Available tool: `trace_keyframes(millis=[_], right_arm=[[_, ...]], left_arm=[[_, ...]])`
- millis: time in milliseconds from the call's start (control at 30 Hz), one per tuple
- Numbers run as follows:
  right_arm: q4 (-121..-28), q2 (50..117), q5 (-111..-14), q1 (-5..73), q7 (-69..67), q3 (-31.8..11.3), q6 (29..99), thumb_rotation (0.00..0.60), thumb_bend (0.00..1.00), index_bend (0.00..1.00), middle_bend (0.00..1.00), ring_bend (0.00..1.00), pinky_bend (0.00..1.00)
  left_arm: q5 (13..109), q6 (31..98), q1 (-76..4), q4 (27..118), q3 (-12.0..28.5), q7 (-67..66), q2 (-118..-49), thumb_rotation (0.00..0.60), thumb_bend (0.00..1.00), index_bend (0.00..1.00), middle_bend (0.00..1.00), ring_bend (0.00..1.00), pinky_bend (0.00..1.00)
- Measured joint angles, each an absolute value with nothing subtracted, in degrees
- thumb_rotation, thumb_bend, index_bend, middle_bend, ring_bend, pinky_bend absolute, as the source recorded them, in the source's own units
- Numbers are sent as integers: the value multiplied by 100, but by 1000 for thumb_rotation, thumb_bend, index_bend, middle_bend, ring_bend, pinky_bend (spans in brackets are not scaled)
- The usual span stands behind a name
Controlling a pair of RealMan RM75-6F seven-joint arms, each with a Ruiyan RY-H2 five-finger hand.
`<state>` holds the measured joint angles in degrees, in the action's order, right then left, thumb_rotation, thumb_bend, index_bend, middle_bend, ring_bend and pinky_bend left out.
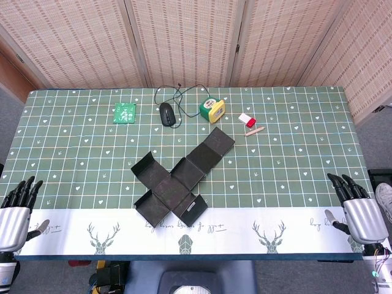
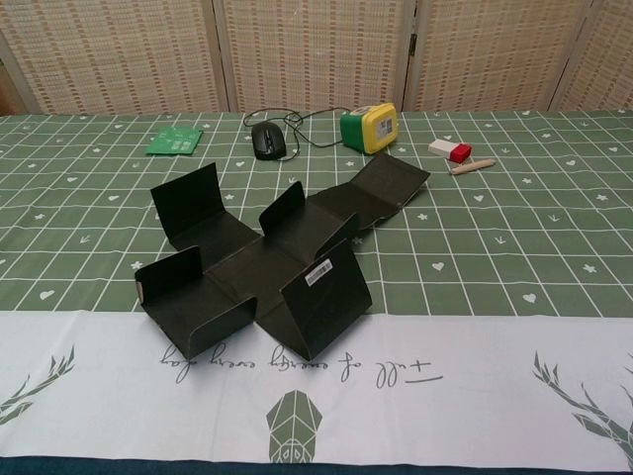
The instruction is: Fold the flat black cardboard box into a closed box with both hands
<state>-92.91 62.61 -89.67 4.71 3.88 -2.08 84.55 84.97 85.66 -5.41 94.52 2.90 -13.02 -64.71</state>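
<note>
I judge the folding has not begun: the flat black cardboard box [image 1: 179,182] lies unfolded as a cross of panels at the centre of the head view, on the green gridded tablecloth with hearts and a white deer-printed border [image 1: 294,177], and neither of my hands touches it. In the chest view several of its flaps already stand partly up, while the long arm reaching toward the upper right lies nearly flat.

My left hand [image 1: 17,208] sits at the lower left corner of the head view, fingers apart and holding nothing. My right hand [image 1: 358,205] sits at the lower right corner, likewise spread and empty. Both are well apart from the box.

The next move, as I see it, calls for bringing both hands inward to the centre, one to each side of the cross, so that opposite flaps can be raised together.

As for writing: a small white label [image 2: 318,273] with dark print is stuck on the near right flap, too small for me to read. Cursive script [image 2: 326,366] runs along the white border, upside down in the chest view, and I cannot make it out.
</note>
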Motion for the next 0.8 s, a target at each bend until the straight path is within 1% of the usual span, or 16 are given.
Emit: trace_keyframes(millis=[367,467,533,567,667,700,733,767,800], right_arm=[[-9405,6185,-8996,526,361,-225,8436,600,292,0,129,136,229],[-9440,6136,-9018,562,335,-241,8422,600,292,0,129,149,229],[-9505,6069,-9027,615,343,-255,8350,600,292,0,129,186,242],[-9551,6026,-9034,651,354,-264,8303,600,292,0,129,225,275],[-9742,5852,-9077,851,414,-324,8081,600,292,0,129,388,468],[-9804,5804,-9090,930,445,-352,7999,600,292,0,130,447,548],[-9882,5746,-9109,1046,498,-395,7881,600,292,0,132,487,602],[-9941,5709,-9121,1139,549,-431,7787,600,292,0,139,547,683],[-9998,5677,-9131,1236,614,-470,7689,600,292,0,147,593,732]], left_arm=[[8521,8546,-562,9486,275,-1248,-6455,600,170,0,0,10,156],[8543,8585,-555,9495,281,-1221,-6442,600,169,0,0,10,156],[8553,8599,-548,9507,281,-1199,-6428,600,169,0,0,11,156],[8558,8604,-546,9512,279,-1190,-6421,600,170,0,0,10,156],[8583,8635,-536,9521,276,-1160,-6414,600,169,0,0,11,156],[8594,8648,-531,9520,273,-1149,-6414,600,169,0,0,11,156],[8608,8665,-522,9518,268,-1134,-6415,600,169,0,0,10,156],[8614,8676,-514,9516,264,-1125,-6415,600,169,0,0,11,156],[8619,8688,-505,9513,259,-1115,-6414,600,169,0,0,11,156]])
